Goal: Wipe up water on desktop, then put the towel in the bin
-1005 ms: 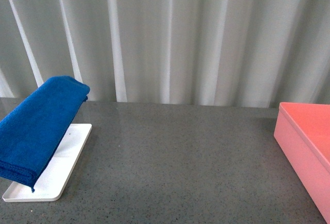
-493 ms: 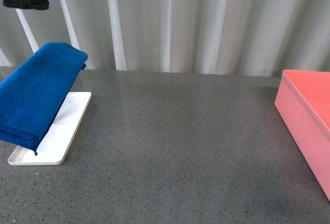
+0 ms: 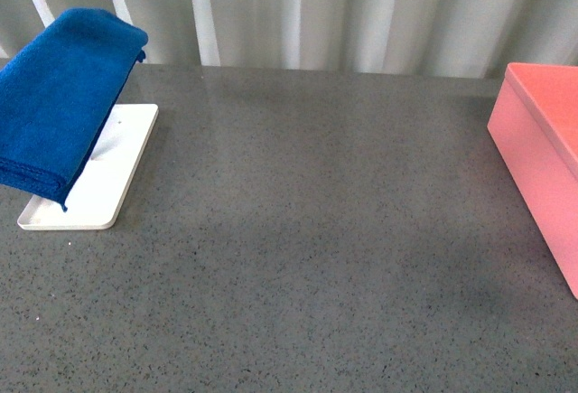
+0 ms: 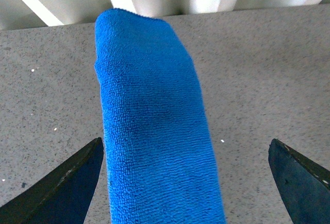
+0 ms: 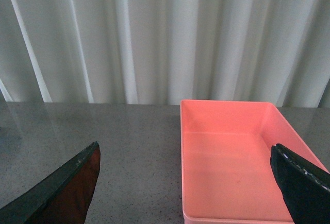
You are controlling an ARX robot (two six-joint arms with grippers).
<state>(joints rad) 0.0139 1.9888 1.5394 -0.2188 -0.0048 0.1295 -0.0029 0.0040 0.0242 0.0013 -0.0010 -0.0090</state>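
The desktop (image 3: 316,230) fills most of the front frame. The bin (image 3: 542,149) is cut off at the right edge, and the folded towel (image 3: 59,95) slants over the white tray (image 3: 99,185) at the upper left. My left gripper (image 4: 185,141) is spread wide with the towel showing between its fingers, and my right gripper (image 5: 184,145) is spread wide too, empty, facing the bin.

the desktop (image 3: 307,230) is a wide, flat, dark grey slab with fine black and white speckles. the towel (image 3: 63,95), thick, fuzzy, bright blue and folded in layers, sits at about 10 o'clock in the front view, tilted with its far end highest. the bin (image 3: 542,131), a salmon-pink straight-sided rectangular box, stands upright and open-topped at 3 o'clock, well apart from the towel.
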